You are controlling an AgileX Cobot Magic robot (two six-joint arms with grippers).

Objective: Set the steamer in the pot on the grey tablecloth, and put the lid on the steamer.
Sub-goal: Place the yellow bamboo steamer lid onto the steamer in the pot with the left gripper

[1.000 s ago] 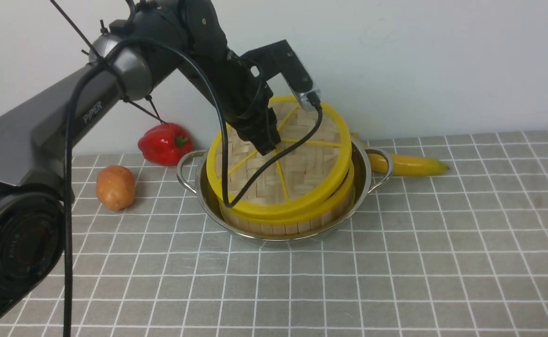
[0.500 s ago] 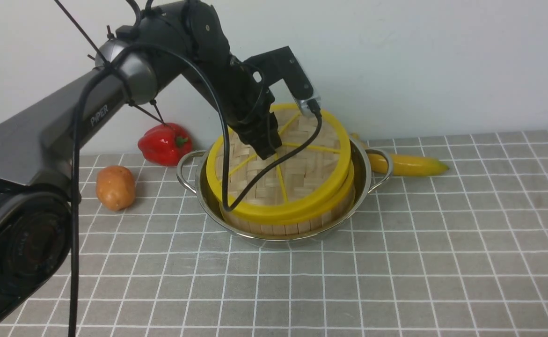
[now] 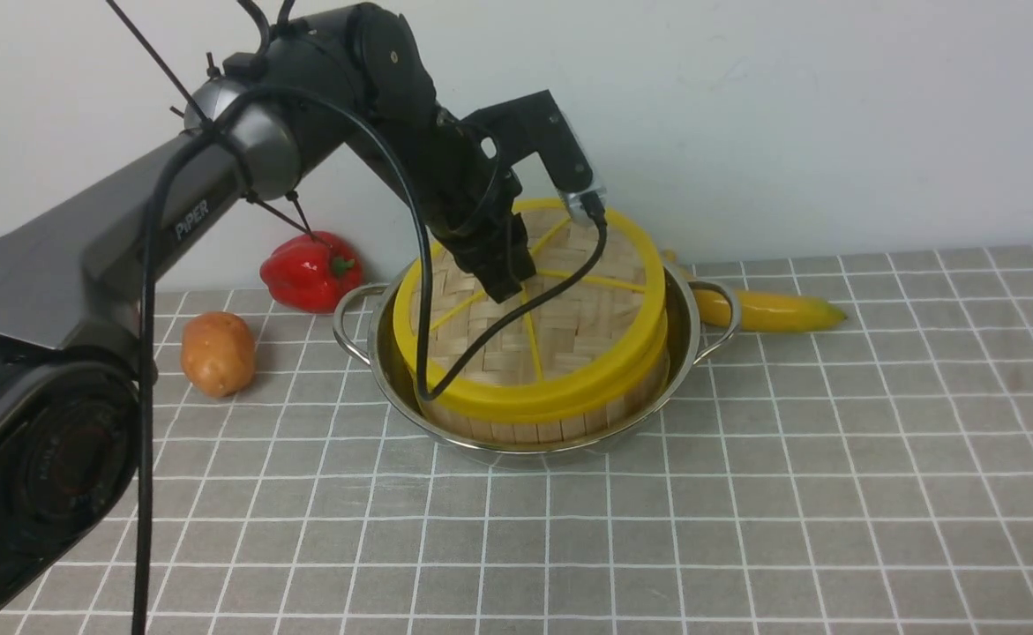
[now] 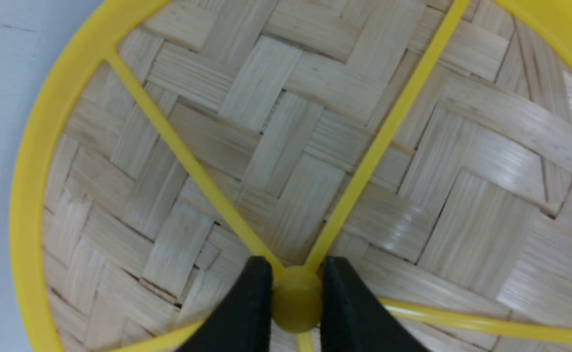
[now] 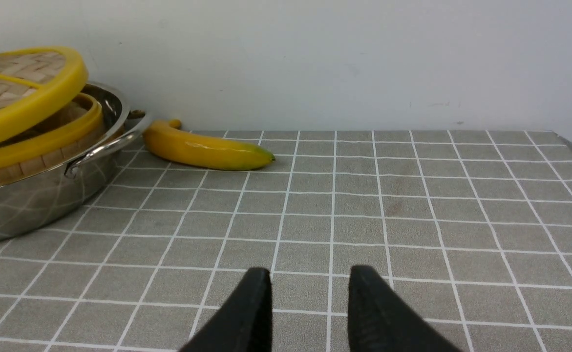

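Even, soft, diffuse light fills all three views, bright with no harsh shadows. The shiny stainless-steel pot [image 3: 675, 353] mirrors the white grid of the grey checked tablecloth [image 5: 413, 220] on its wall, and only a faint shadow lies under it. In the left wrist view the woven bamboo lid with yellow rim [image 4: 276, 146] looks slightly soft, with small sheen patches. The big dark arm housing [image 3: 31, 459] near the front camera is blurred.

**Open cloth in front and to the right**

Wide bare stretch of grey grid-lined tablecloth [image 3: 745, 494] ahead of the shiny steel pot [image 3: 675, 353]. Blocked behind: yellow banana [image 3: 767, 310] right of pot; red bell pepper [image 3: 309, 270] and brown potato [image 3: 217, 353] left.
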